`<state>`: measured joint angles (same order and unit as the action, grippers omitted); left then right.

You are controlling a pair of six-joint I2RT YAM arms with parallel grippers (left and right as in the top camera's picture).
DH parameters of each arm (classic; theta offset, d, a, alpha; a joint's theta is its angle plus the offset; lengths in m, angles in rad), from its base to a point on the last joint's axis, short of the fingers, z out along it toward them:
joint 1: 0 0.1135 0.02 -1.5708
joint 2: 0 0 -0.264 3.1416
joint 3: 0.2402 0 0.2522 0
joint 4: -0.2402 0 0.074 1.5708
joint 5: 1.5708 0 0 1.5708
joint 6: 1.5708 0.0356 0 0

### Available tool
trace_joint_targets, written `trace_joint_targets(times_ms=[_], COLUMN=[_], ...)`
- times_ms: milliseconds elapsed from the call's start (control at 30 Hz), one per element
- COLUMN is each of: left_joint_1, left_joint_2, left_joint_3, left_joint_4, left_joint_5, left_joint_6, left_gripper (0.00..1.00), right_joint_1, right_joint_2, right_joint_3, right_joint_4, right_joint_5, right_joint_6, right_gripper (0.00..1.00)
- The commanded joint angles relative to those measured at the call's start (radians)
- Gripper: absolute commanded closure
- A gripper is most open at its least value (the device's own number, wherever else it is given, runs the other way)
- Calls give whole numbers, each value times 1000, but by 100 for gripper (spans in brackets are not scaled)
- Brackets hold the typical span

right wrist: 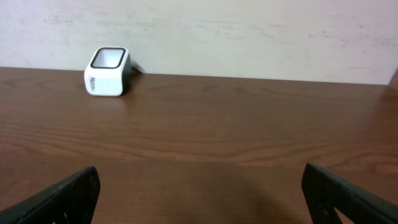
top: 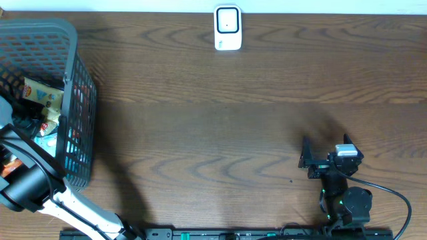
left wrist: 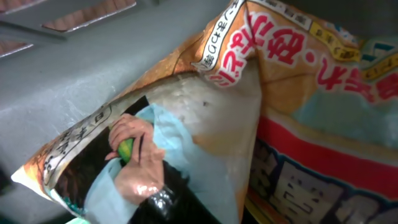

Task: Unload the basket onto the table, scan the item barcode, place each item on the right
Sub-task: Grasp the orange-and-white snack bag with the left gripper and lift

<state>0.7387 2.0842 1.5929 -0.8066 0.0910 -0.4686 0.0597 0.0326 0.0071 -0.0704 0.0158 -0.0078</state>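
The grey mesh basket (top: 75, 47) at the far left holds several snack packets (top: 44, 97). My left arm (top: 27, 179) reaches down into it, and its gripper is buried among them. In the left wrist view an orange and white printed packet (left wrist: 186, 112) fills the frame right where the jaws sit. The jaws are shut on its crinkled lower part, and the fingers are hidden by it. The white barcode scanner (top: 227, 28) stands at the table's far edge, window up, also seen in the right wrist view as the scanner (right wrist: 107, 72). My right gripper (top: 305, 159) (right wrist: 202, 193) hovers open and empty near the front right.
The gripped packet also has red and blue print (left wrist: 323, 143), beyond a fold. The basket's grey wall (left wrist: 74, 68) is close on the left of it. Dark wood table (top: 213, 113) stretches between basket, scanner and right arm.
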Motion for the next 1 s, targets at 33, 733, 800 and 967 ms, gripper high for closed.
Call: trace_joint_targets(times_ms=[33,733,800,967], left_joint_1=[7,-41,-85,-293], left_joint_2=[-44,-771,-818,-907], left_joint_3=[-5,-4,-4,-5], left_joint_4=[-6,9,8,0], left_joint_5=[-24,337,365,373], left_joint_6=[22,-137,-135,-130], left_gripper=[93,93,93,93], right_joint_1=[4,4,4,4], right_joint_2=[0,0,0,0], right_joint_3=[-1,-1,-1,-1], right_joint_4=[-3,-3,-3,-3], right_joint_5=[8,8,8,8], right_joint_6=[3,3,3,3], right_gripper=[1,1,1,1])
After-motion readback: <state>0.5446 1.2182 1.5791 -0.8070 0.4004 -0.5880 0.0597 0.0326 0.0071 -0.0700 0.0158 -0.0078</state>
